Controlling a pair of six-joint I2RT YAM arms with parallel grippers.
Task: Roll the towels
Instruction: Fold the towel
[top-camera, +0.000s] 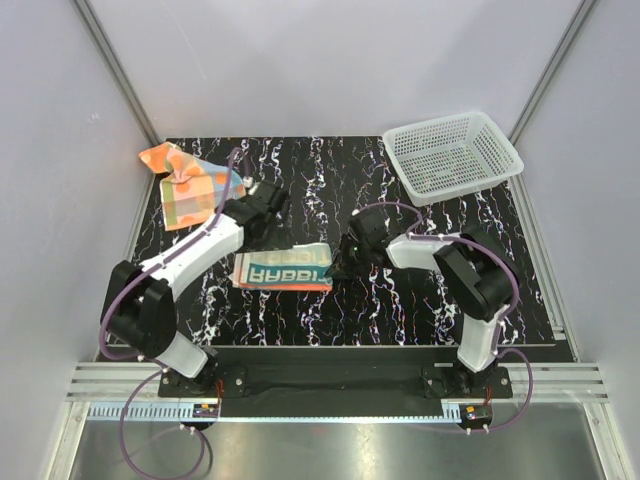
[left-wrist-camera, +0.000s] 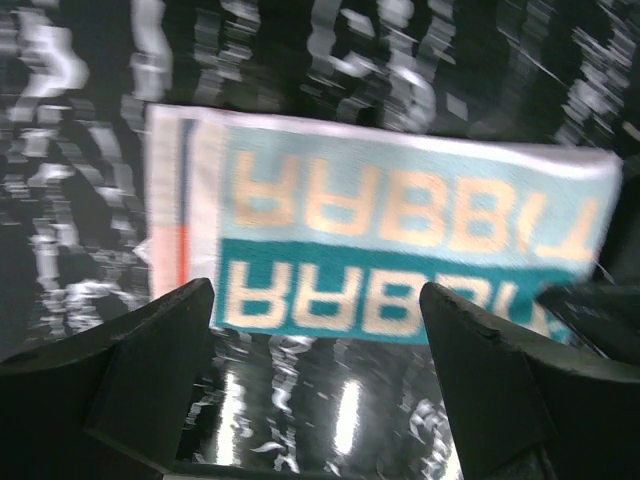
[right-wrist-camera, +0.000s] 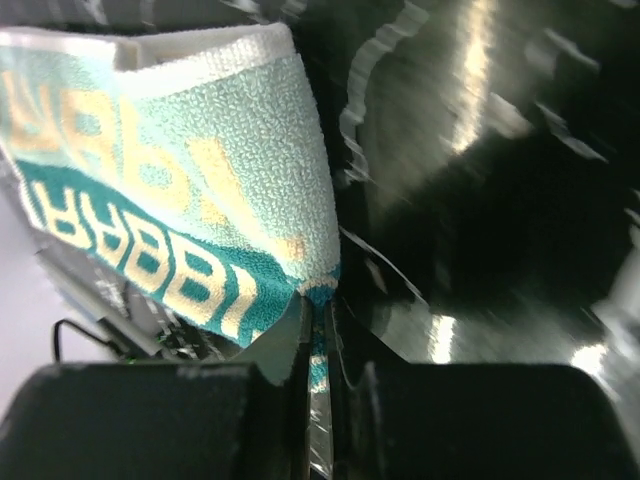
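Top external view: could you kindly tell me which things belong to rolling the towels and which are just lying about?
Job: cream towel with teal and orange RABBIT lettering; orange patchwork towel; right gripper, pinching the cream towel's corner; open left gripper.
Lying about: white plastic mesh basket.

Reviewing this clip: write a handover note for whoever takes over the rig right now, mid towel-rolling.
Left gripper: open, hovering over the RABBIT towel, holding nothing.
Right gripper: shut on that towel's right-end corner.
Orange towel: lying loose at the far left of the table, no gripper on it.
Done: neither towel is rolled yet.
Left: roll the RABBIT towel, then the orange one.
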